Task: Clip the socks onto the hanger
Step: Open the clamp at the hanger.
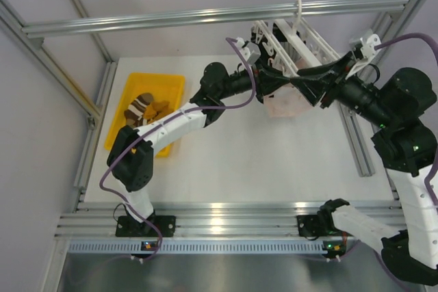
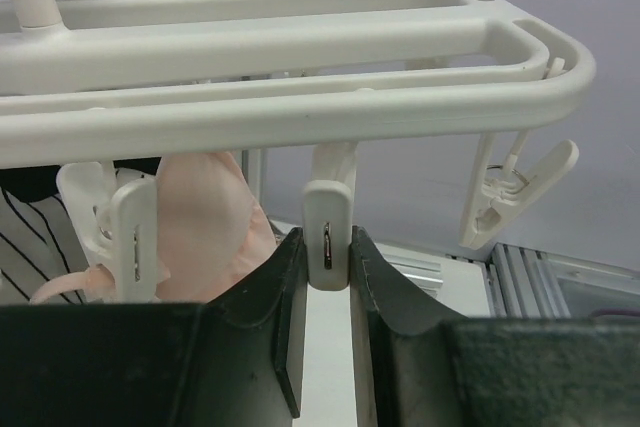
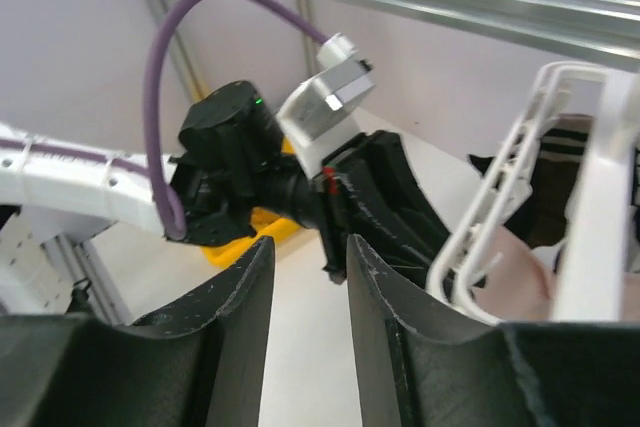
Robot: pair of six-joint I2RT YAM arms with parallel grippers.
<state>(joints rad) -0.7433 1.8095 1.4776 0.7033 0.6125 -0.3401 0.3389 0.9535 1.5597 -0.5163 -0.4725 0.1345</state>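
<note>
The white hanger (image 1: pixel 295 40) hangs by its hook from the aluminium bar. A pale pink sock (image 1: pixel 282 105) hangs from it and shows in the left wrist view (image 2: pixel 212 232), held by a neighbouring clip. My left gripper (image 1: pixel 272 76) is shut on a dangling white clip (image 2: pixel 328 232), one finger on each side of it. My right gripper (image 3: pixel 310 259) is open and empty, just right of the pink sock in the top view (image 1: pixel 306 87). A dark sock (image 3: pixel 560 182) hangs behind the frame (image 3: pixel 600 197). A brown striped sock (image 1: pixel 139 107) and a mustard sock (image 1: pixel 159 109) lie in the tray.
The yellow tray (image 1: pixel 171 83) sits at the table's left. The long aluminium bar (image 1: pixel 171 18) crosses the back. Frame posts stand at both sides. A free clip (image 2: pixel 515 192) hangs at the hanger's corner. The left arm's wrist (image 3: pixel 240 157) is close in front of my right gripper.
</note>
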